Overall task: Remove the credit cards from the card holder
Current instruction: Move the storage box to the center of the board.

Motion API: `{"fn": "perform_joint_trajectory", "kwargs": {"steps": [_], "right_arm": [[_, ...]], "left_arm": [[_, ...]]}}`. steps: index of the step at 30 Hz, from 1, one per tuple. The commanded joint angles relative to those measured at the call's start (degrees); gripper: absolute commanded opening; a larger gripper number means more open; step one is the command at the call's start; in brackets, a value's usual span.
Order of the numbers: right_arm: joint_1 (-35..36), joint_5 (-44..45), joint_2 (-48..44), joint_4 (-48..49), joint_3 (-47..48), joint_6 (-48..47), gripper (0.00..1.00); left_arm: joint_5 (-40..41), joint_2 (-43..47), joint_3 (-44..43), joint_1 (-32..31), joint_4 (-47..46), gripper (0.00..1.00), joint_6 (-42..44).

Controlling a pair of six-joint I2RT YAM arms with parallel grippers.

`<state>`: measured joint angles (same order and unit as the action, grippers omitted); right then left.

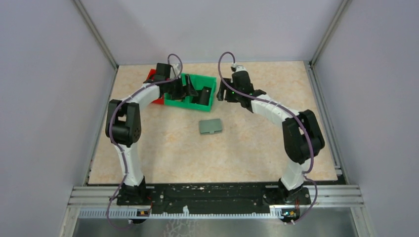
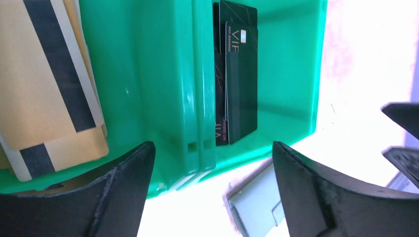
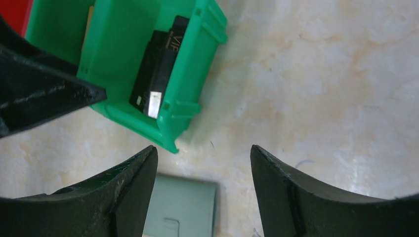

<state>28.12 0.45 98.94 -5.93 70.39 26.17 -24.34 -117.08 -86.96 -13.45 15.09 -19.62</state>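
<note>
Top external view: we saw both arms bent toward the far half of the tabletop [image 1: 257,148]. The left one was over the green bin [image 1: 188,104] and the right one just beside that bin's right end.
Left end effector [image 2: 212,148]: its fingers were spread wide with nothing between them, and it hovered above the divider that splits the green bin in two.
Right end effector [image 3: 203,149]: its fingers were also spread and gripped nothing. It hung over bare tabletop between the bin's corner and the card holder.
Card holder [image 1: 210,127]: it lay flat and folded shut on the tabletop, near the green bin on the side toward the arm bases and not touching it. Its small tab sat on the edge nearer the bases. We could not tell whether any card was inside.
Dark cards [image 2: 240,89]: at least two black cards overlapped in the bin's right compartment. The upper one bore pale lettering that we could not fully read.
Gold cards [image 2: 44,89]: a small stack, each with a black stripe, lay in the bin's other compartment.
Red bin [image 1: 152,76]: it stood against the green bin's left end, mostly hidden behind the left arm. We could not make out its contents.
</note>
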Motion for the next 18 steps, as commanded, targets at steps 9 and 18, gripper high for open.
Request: {"fn": "perform_joint_trajectory", "kwargs": {"steps": [9, 18], "right_arm": [[2.01, -1.68, 19.49, -7.08, 25.22, -2.39, 0.62], [2.2, -0.75, 26.04, -10.94, 31.42, -3.22, 0.41]], "left_arm": [[-9.24, 18.0, 0.25, 9.4, 12.61, 0.93, 10.53], [-6.35, 23.28, 10.26, 11.19, 13.27, 0.73, 14.93]]}}
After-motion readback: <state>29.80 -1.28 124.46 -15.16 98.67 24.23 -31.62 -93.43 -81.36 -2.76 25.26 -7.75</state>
